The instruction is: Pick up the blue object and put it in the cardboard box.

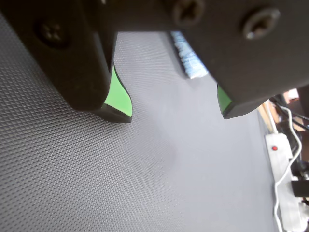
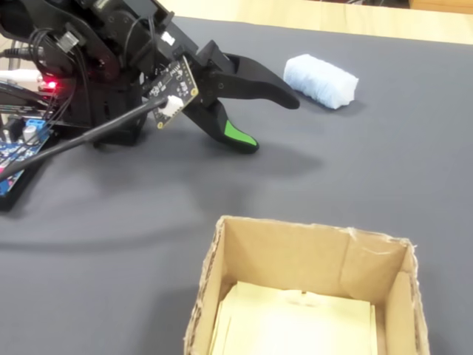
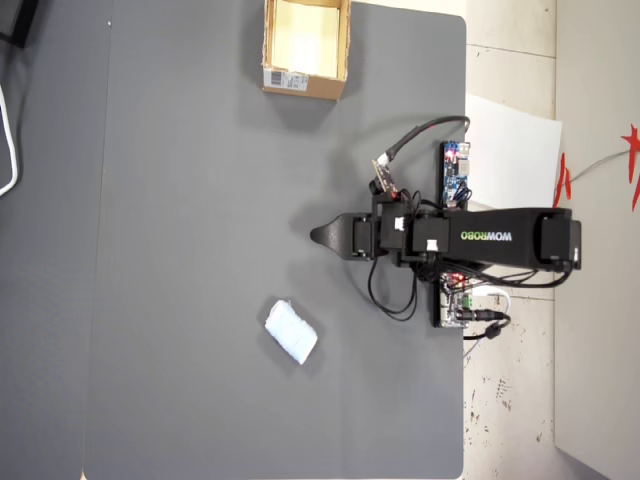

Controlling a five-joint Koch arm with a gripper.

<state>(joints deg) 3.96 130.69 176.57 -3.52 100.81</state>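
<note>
The blue object [image 2: 321, 80], a pale blue soft block, lies on the dark mat; the overhead view shows it [image 3: 291, 331] below and left of the arm. In the wrist view only a strip of it [image 1: 189, 55] shows past the right jaw, farther off. My gripper [image 2: 270, 122] hovers just above the mat a short way from the block, open, with nothing between its green-padded jaws [image 1: 173, 108]. The cardboard box [image 2: 295, 255] stands open-topped near the camera in the fixed view, with a pale yellowish inside. From overhead the box [image 3: 305, 85] sits at the mat's top edge, far from the gripper [image 3: 318, 236].
A blue circuit board [image 3: 455, 172] with wires sits beside the arm's base at the mat's right edge. A white power strip [image 1: 285, 169] and cables lie off the mat at the right of the wrist view. White paper [image 3: 510, 150] lies on the floor.
</note>
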